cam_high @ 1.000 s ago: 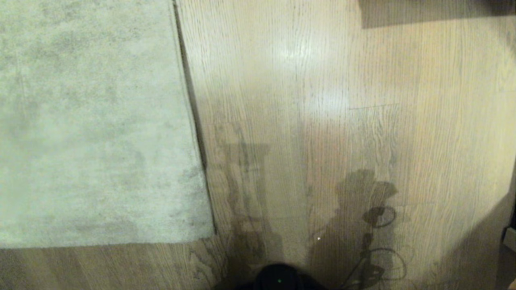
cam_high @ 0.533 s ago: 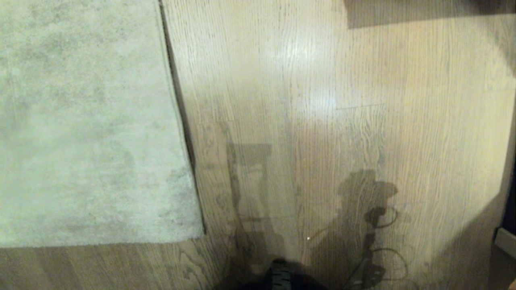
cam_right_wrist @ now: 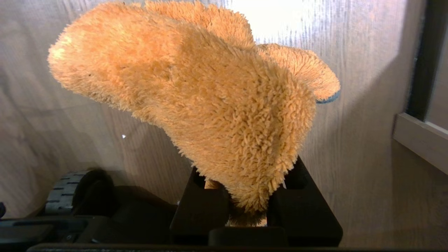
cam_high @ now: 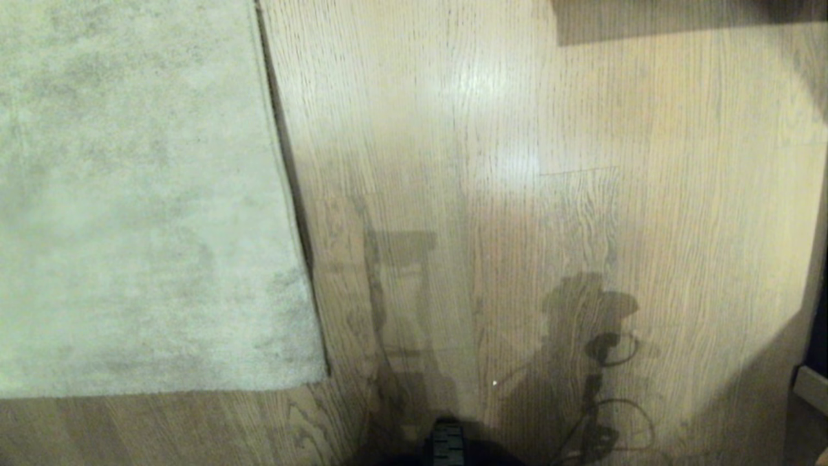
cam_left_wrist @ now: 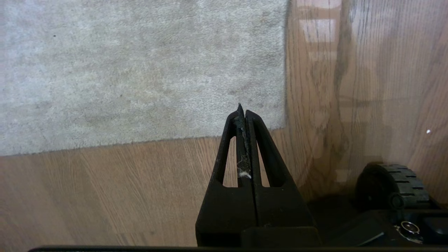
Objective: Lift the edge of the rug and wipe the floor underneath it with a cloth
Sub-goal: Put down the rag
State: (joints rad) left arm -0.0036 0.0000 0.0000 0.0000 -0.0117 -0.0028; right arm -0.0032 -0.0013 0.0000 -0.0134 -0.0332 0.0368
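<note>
Rug (cam_high: 142,194) lies flat on floor (cam_high: 517,194); only our wrist views show left end effector (cam_left_wrist: 243,111) clenched empty, right end effector (cam_right_wrist: 245,196) grasping cloth (cam_right_wrist: 196,98).

Dim, soft-focus; glare and shadows on floor (cam_high: 582,129)

The rug (cam_high: 142,194) is lying flat on the floor (cam_high: 550,194), its edge (cam_high: 284,188) and corner pointing toward a wheel (cam_high: 447,443). Shadows are falling across the planks.

Rug (cam_high: 142,194) cut off at left and top edges; right tool's fingertips (cam_right_wrist: 206,196) buried under cloth (cam_right_wrist: 210,105).
</note>
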